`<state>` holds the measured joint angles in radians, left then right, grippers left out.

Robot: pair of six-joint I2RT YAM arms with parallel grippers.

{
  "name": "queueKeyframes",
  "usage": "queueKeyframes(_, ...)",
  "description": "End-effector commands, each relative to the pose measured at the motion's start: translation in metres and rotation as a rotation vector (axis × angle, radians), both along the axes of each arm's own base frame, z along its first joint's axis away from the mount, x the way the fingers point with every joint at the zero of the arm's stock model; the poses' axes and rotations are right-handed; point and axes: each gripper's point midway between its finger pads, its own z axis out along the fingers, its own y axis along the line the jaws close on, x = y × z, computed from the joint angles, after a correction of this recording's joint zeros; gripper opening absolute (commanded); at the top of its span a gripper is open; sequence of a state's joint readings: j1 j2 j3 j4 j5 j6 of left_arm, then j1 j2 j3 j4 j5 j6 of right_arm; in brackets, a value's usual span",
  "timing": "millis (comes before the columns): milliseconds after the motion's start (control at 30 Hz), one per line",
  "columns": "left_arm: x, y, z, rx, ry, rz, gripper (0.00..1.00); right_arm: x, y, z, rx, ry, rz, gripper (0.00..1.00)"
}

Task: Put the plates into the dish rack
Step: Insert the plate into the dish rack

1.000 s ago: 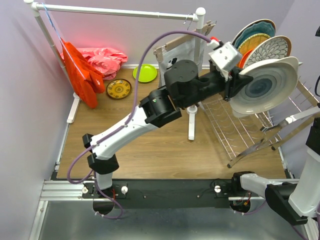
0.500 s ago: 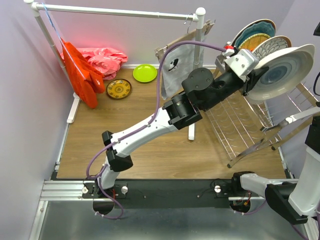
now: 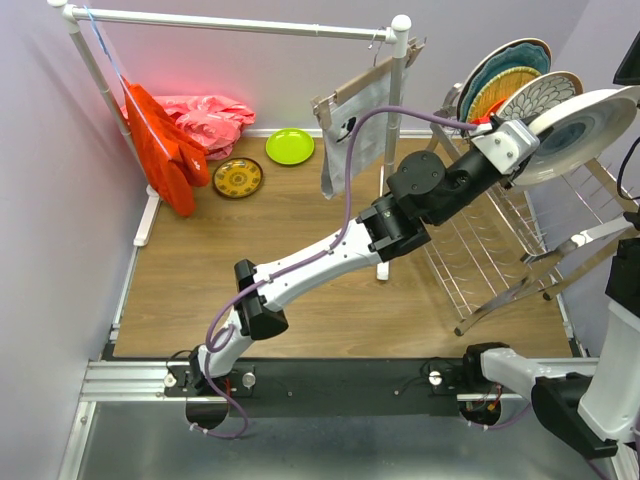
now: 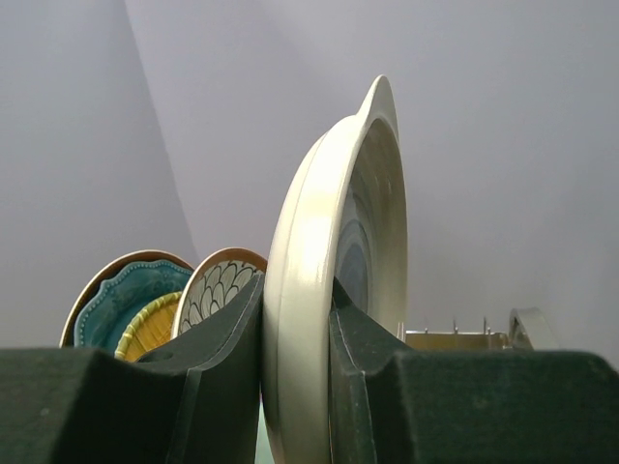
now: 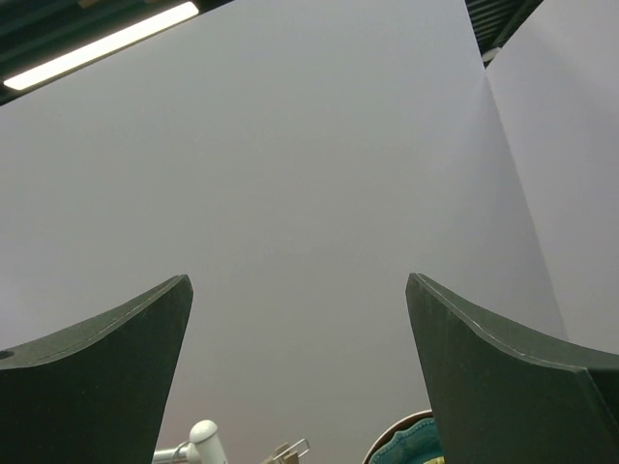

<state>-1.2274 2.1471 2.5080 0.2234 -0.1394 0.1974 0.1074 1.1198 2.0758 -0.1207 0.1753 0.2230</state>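
We see free tines across the near dish rack [image 3: 472, 252]; standing plates [image 3: 503, 78] crowd its far end, and the white rail post [image 3: 383, 262] stands just beside its left edge.

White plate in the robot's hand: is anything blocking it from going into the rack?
Nothing visible blocks it. The left gripper holds the white ringed plate above the dish rack, and the tines on the rack's near side are bare. The floral plate stands racked close beside it, so it probably needs the next free slot.

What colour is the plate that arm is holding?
The plate is creamy white with blue-grey central rings; top external view shows it best.
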Motion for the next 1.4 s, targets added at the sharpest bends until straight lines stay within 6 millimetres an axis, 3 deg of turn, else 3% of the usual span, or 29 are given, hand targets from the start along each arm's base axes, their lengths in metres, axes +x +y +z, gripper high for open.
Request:
queueKeyframes(0, -0.017, 0.057, 0.083, -0.265, -0.136, 0.063, 0.0, -0.006, 0.001, -0.001, 0.016, -0.011, 0.024, 1.0)
queueKeyframes(767, 0.011, 0.02, 0.032, -0.125, -0.144, 0.169, 0.0, -0.007, 0.006, -0.018, 0.023, 0.022, 0.061, 1.0)
queueKeyframes(1367, 0.026, 0.004, 0.0, -0.046, -0.15, 0.274, 0.0, 0.004, 0.029, -0.04, 0.003, 0.071, 0.194, 1.0)
